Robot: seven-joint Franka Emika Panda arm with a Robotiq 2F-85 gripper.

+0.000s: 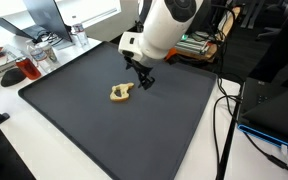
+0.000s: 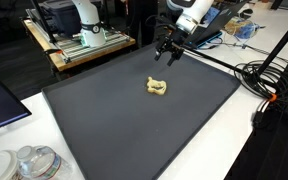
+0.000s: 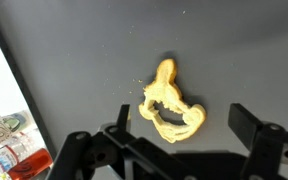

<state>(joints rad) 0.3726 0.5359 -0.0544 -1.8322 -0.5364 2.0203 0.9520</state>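
Note:
A small pale yellow, crumbly piece shaped like a pretzel or bit of pastry (image 1: 121, 93) lies on the dark grey mat (image 1: 84, 120). It shows in both exterior views (image 2: 157, 87) and in the wrist view (image 3: 170, 105). A few crumbs lie beside it. My gripper (image 1: 141, 79) hangs above the mat, just beyond the piece and apart from it, also seen in an exterior view (image 2: 167, 52). In the wrist view the two black fingers (image 3: 179, 125) stand wide apart with the piece between and ahead of them. The gripper is open and empty.
The mat covers a white table (image 2: 44, 95). Plastic containers and a red item (image 1: 24, 68) sit at one corner. A clear container (image 2: 29, 163) stands off the mat. Cables (image 1: 224, 120) and a dark box (image 1: 274, 105) lie along one side. My own base (image 2: 84, 25) stands behind.

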